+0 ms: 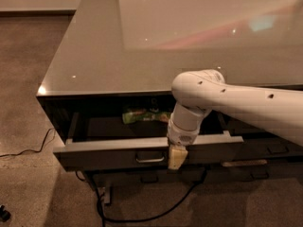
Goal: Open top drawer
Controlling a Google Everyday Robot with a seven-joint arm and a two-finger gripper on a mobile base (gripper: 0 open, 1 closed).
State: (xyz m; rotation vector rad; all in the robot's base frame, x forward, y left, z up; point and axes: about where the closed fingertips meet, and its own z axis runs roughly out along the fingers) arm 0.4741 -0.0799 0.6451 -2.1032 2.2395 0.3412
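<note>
While the camera view is showing the top drawer [109, 150] standing partly out of the cabinet, the gripper [176, 158] is hanging against the drawer's dark front, below the white arm [236, 103]. Whether it is clamped on anything or loose, I cannot tell. The small metal handle [150, 158] is sitting just beside the gripper at the same height, on the side away from the arm, and contact between them is unclear. Behind and above the gripper the drawer's interior is lying open, with a green packet [142, 115] toward the back. To do this step well, the pull is probably needing to run straight outward, square to the front, so the drawer is not skewing, and level, so the hold is not slipping off.
</note>
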